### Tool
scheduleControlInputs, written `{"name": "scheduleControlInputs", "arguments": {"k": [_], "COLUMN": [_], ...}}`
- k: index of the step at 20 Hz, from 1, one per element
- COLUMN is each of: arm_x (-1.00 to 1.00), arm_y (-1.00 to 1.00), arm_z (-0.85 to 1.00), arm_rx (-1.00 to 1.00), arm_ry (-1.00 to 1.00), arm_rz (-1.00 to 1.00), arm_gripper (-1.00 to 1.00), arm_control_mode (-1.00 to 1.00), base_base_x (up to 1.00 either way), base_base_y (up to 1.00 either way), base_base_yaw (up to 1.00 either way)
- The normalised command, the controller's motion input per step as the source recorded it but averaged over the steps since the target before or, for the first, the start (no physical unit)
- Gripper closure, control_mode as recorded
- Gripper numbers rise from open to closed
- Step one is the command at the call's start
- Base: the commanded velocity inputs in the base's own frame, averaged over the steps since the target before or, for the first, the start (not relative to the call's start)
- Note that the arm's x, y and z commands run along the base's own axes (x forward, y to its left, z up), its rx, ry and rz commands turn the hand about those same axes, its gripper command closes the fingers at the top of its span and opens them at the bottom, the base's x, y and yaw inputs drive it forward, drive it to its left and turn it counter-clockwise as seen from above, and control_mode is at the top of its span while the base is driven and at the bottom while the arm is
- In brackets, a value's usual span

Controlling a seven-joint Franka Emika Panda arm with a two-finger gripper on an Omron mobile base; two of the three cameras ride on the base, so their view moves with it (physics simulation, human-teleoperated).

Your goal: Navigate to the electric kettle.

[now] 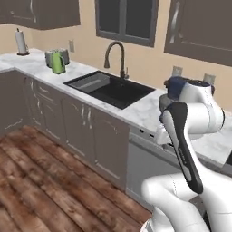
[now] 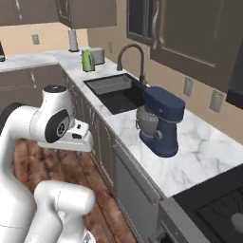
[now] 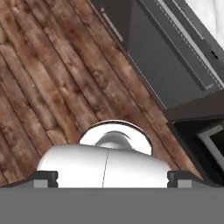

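Observation:
The lime-green electric kettle [image 1: 57, 62] stands on the marble counter far to the left, past the sink, and it also appears at the back in the right base view [image 2: 88, 60]. A silver toaster [image 2: 98, 55] sits right behind it. My arm is folded in front of the base, well short of the kettle. The hand view looks down at the wood floor. My gripper [image 3: 113, 179] is open: its two dark fingertips [image 3: 46, 178] stand wide apart with nothing between them.
A black sink [image 1: 108, 87] with a dark arched faucet [image 1: 115, 56] lies between me and the kettle. A navy stand mixer [image 2: 159, 121] stands on the counter [image 2: 199, 152] nearby. A paper towel roll [image 1: 21, 42] stands in the corner. Wood floor [image 1: 41, 181] runs along the cabinets.

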Motion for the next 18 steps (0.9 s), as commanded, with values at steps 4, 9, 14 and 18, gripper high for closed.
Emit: {"name": "scheduleControlInputs", "arguments": {"k": [4,9,14,18], "arm_x": [0.00,0.00,0.00,0.00], "arm_y": [0.00,0.00,0.00,0.00], "arm_z": [0.00,0.00,0.00,0.00], "arm_rx": [0.00,0.00,0.00,0.00], "arm_ry": [0.00,0.00,0.00,0.00], "arm_rz": [0.00,0.00,0.00,0.00], "arm_gripper": [-1.00,-1.00,-1.00,-1.00], "arm_control_mode": [1.00,1.00,1.00,1.00], "base_base_x": [0.45,0.98,0.99,0.86], "base_base_y": [0.45,0.41,0.36,0.55], "base_base_yaw": [0.56,0.22,-0.06,-0.31]}}
